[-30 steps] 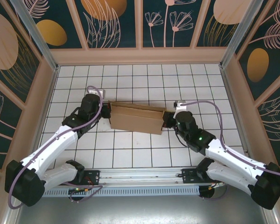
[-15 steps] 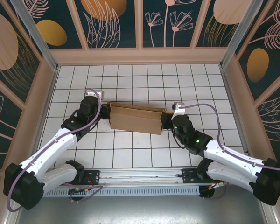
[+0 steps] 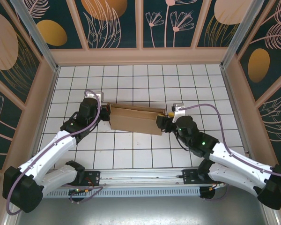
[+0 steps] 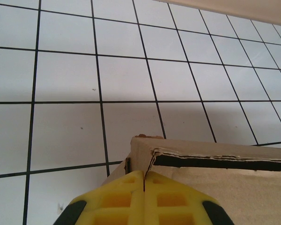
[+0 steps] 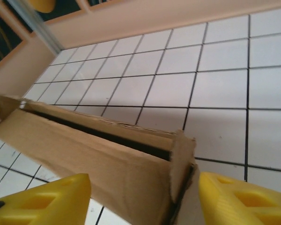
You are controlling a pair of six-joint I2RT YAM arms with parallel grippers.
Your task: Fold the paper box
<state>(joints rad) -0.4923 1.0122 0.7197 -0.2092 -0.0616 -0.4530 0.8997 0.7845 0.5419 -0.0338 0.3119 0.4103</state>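
My left gripper (image 4: 144,182) sits closed against the frayed corner of the brown corrugated paper box (image 4: 220,192). My right gripper (image 5: 140,199) straddles its end, fingers wide.

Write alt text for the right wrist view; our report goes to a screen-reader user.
The open right gripper straddles the near end of the paper box, one yellow finger on each side. The brown cardboard runs away to the left across a white tiled table, a dark slot along its top.

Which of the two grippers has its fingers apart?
The right gripper: its yellow fingers stand spread on either side of the paper box's end, while the left gripper's fingers are pressed together.
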